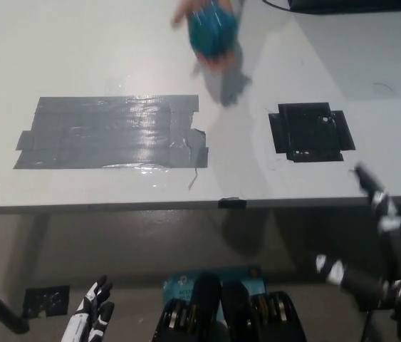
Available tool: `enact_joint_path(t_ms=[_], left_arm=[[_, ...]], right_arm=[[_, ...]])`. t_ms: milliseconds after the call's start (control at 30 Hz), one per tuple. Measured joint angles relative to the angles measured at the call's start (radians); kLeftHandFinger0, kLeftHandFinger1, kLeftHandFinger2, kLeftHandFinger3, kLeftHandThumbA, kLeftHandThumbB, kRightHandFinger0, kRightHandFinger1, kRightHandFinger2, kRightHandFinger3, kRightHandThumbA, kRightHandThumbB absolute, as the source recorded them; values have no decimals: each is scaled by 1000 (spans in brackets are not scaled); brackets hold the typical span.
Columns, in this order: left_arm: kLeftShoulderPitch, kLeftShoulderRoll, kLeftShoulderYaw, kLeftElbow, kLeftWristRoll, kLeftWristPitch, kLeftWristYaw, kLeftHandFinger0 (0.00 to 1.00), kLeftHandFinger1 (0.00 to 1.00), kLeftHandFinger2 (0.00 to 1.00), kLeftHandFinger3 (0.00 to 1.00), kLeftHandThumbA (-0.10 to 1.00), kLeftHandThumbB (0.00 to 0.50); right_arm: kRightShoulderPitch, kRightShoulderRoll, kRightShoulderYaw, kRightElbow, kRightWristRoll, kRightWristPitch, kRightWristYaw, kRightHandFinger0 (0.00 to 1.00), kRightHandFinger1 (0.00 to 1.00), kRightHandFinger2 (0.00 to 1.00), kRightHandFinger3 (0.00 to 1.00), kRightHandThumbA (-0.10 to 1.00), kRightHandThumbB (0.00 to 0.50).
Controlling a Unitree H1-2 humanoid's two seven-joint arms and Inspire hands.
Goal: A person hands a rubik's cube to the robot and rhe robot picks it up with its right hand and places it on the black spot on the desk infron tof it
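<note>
- A person's hand (207, 21) shows at the top middle of the frame, blurred, gripping a blue-green object (213, 32) that is too smeared to make out as a cube; it is above the far part of the white tabletop (79, 50), and whether it touches the surface cannot be told.
- A shadow lies on the tabletop just below and to the right of that hand.
- The black spot (309, 132), a square patch of black tape, sits right of centre on the tabletop, bare, well apart from the held object.
- A wide patch of grey tape (111, 132) lies left of centre, shiny in places.
- The robot's black right hand (375, 192) reaches up from the lower right, near the tabletop's front edge, below and right of the black spot; it is blurred, and whether its fingers are apart or closed cannot be told.
- The white left hand (93, 308) rests at the lower left, below the tabletop edge, fingers spread and holding nothing.
</note>
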Motion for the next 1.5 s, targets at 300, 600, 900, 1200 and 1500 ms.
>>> enact_joint_path(t_ms=[300,600,900,1200,1500], left_arm=[[-6,0,0,0,2,1,-1,1000,1000,1000,1000,933,115],[-24,0,1,0,4,0,-1,1000,1000,1000,1000,942,123],[-38,1,0,-3,7,1,-1,1000,1000,1000,1000,962,145],[-45,4,0,-7,7,2,-2,1000,1000,1000,1000,952,125],[-49,7,0,-8,7,2,-3,1000,1000,1000,1000,959,130]], right_arm=[[-335,-21,-8,104,7,199,55,1000,1000,1000,1000,957,386],[-649,-26,10,564,29,309,118,1000,1000,1000,1000,948,475],[-785,7,2,883,59,342,131,1000,1000,1000,1000,931,457],[-886,31,-9,1097,79,342,122,1000,1000,1000,1000,976,493],[-921,42,-36,1151,84,317,73,32,155,334,352,69,250]])
